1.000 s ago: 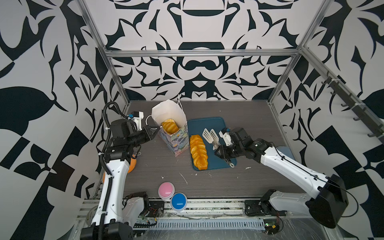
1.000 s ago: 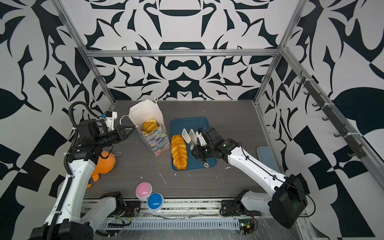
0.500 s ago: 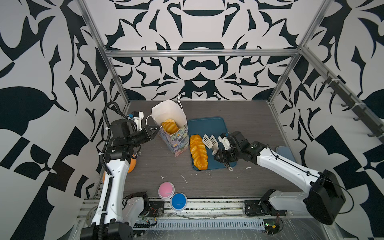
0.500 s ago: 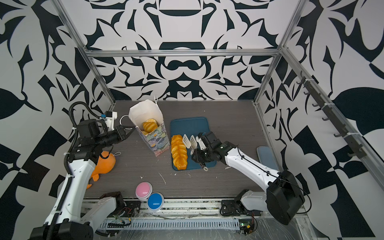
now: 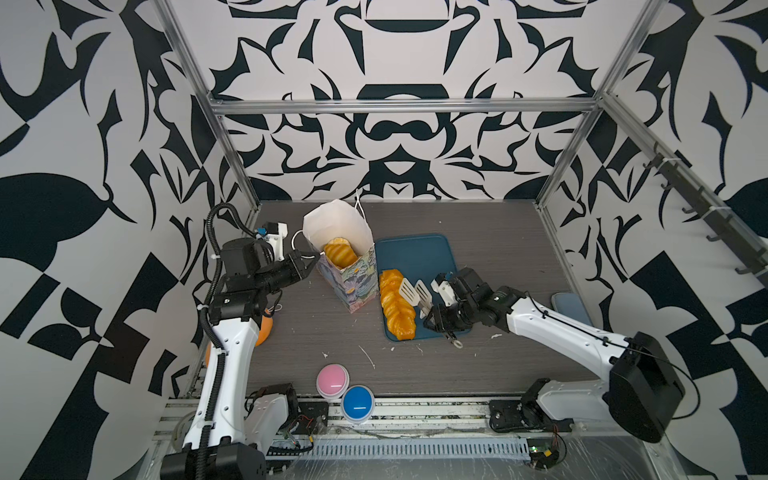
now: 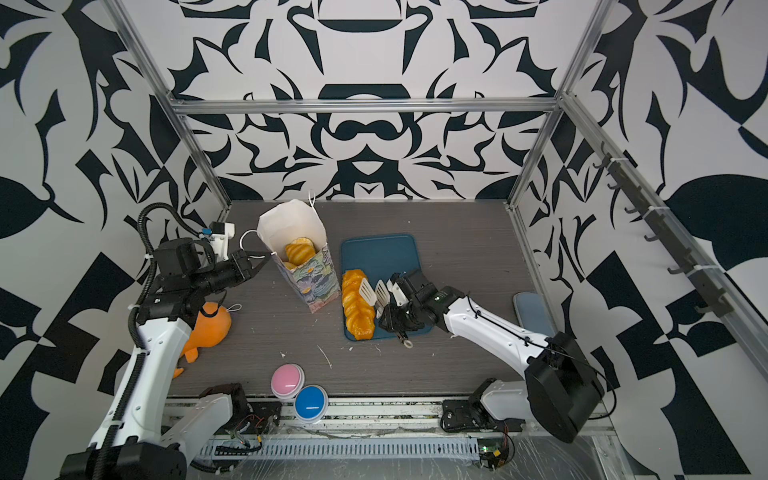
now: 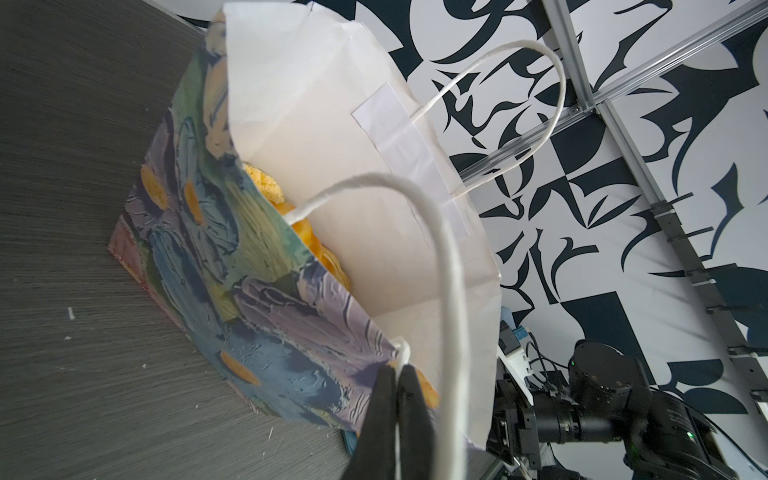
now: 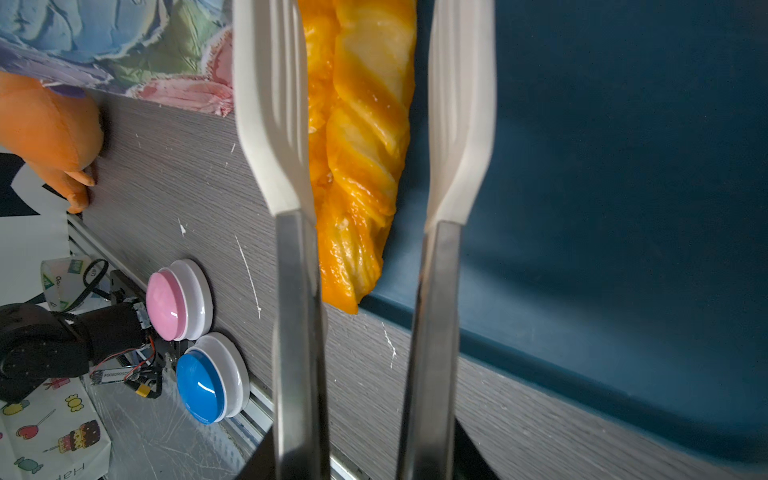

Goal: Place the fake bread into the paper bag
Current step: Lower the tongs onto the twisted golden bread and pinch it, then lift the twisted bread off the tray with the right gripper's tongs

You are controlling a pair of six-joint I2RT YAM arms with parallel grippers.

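**A:** Whereabouts of the fake bread?

**B:** Two places. Several golden pieces piled inside the paper bag, upright on the desk, close under its mouth. One long braided loaf left on the blue tray just beside the bag, lying along the bag-side edge, one end reaching the tray's rim.

**A:** And the tools?

**B:** Left tool pinched fully shut on the bag's rim, right at the root of a cord handle. Right tool clamped round the arms of white-bladed tongs, squeezed only partway, blades apart. One blade over the loaf around its middle, the other over bare tray; no telling how high above.

**A:** How to make the pick a good one?

**B:** Keep to the loaf's middle when squeezing; gripped near the tip, likely to droop and swing. Bring one blade down on each flank, then close slowly, given that glossy, probably slippery skin. Lift level and clear of the bag's rim. Tip one end down and feed in lengthwise, with so narrow a mouth and so much inside. Use the left tool to draw the rim outward for a wider mouth. Mind the cord handle: an easy snag for the blades.
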